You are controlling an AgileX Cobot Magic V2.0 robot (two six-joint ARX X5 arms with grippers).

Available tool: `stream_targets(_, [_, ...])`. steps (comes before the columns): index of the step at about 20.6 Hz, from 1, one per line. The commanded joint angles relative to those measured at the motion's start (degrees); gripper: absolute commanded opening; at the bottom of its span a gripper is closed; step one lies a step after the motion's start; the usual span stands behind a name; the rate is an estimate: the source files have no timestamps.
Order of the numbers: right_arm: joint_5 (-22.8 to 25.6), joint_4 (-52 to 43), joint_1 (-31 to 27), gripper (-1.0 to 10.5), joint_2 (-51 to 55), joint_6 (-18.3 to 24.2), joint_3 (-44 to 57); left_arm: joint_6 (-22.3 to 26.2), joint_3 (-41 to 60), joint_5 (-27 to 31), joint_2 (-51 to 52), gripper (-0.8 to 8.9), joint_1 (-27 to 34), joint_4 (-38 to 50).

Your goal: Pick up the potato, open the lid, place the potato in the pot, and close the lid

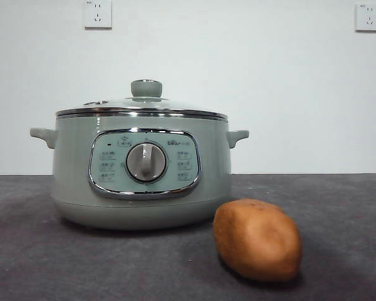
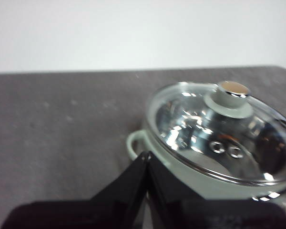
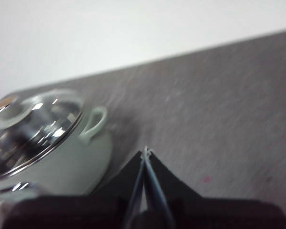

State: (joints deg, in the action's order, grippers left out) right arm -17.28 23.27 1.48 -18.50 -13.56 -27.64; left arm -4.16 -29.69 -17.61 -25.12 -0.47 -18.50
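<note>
The pale green pot [image 1: 141, 179] stands on the grey table, its control panel and silver dial facing the front view. The glass lid [image 1: 141, 108] with its green knob [image 1: 146, 88] rests on the pot. An orange-brown potato [image 1: 257, 239] lies on the table in front of the pot's right side. My left gripper [image 2: 147, 156] hovers shut beside the pot's left handle [image 2: 136, 143], holding nothing, with the lid [image 2: 219, 131] just past it. My right gripper [image 3: 146, 152] is shut and empty, above the table beside the pot's right handle [image 3: 93, 124]. The potato is out of both wrist views.
A white wall with two power sockets [image 1: 98, 14] rises behind the table. Bare grey tabletop [image 1: 338, 200] stretches right of the pot and in front of it.
</note>
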Motion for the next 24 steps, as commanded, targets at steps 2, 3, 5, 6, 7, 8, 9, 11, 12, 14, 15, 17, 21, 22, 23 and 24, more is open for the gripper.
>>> stream_targets(2, [-1.95,8.13,0.02,0.1,-4.85,-0.42,-6.27,-0.35,-4.66,-0.79,-4.37,0.0,0.15,-4.68])
stream_targets(3, [-2.03,9.44,0.02,0.1,-5.79,-0.39,-7.17,-0.35,-5.51,-0.81,-5.49,0.0,0.15,-5.7])
stream_targets(5, [-2.29,11.15,0.02,0.2,-7.8,-0.33,-8.5,-0.39,-7.3,-0.87,-7.87,0.0,0.15,-7.93])
stream_targets(6, [-2.91,11.58,0.02,0.7,-8.61,-0.31,-8.87,-0.39,-8.11,-0.96,-8.92,0.01,0.09,-8.98])
stream_targets(7, [-3.98,12.13,0.02,1.5,-9.44,-0.2,-9.2,-0.35,-8.9,-1.44,-10.01,0.02,0.04,-9.99])
stream_targets(8, [-5.77,12.9,0.02,2.6,-10.54,-0.15,-9.64,-0.35,-9.88,-2.75,-11.47,0.08,0.04,-11.21])
stream_targets(9, [-7.15,13.35,0.02,3.3,-11.41,-0.17,-9.94,-0.37,-10.56,-4.11,-12.52,0.14,0.04,-12.0])
stream_targets(11, [-9.9,14.71,0.02,5.2,-13.44,-0.42,-10.64,-0.35,-12.09,-7.61,-14.82,0.83,0.04,-13.77])
stream_targets(12, [-11.13,15.28,0.02,5.9,-14.27,-0.39,-10.86,-0.35,-12.72,-8.87,-15.72,1.33,0.04,-14.6])
stream_targets(14, [-14.21,16.2,0.02,7.0,-15.98,-0.39,-11.15,-0.37,-14.03,-11.41,-17.75,2.85,0.04,-16.24])
stream_targets(15, [-15.76,16.44,0.07,7.3,-16.79,-0.39,-11.17,-0.37,-14.49,-12.2,-18.58,3.69,0.04,-16.85])
stream_targets(17, [-20.15,17.77,0.09,7.3,-19.91,-0.28,-11.17,-0.35,-15.63,-14.86,-21.07,6.18,0.0,-18.88])
stream_targets(21, [-23.63,20.31,3.72,7.3,-25.99,0.0,-11.32,0.7,-16.26,-15.85,-24.35,7.03,-1.14,-22.49])
stream_targets(22, [-22.75,20.65,5.75,7.3,-27.67,-0.2,-11.52,1.03,-16.26,-15.82,-24.83,7.03,-1.9,-23.04])
stream_targets(23, [-21.66,20.63,7.67,7.3,-29.05,-0.59,-11.67,1.03,-16.26,-15.82,-25.2,7.03,-2.54,-23.17])
stream_targets(24, [-19.47,20.46,10.34,7.3,-30.84,-1.38,-12.04,1.03,-16.26,-15.82,-25.55,7.03,-3.34,-23.23])
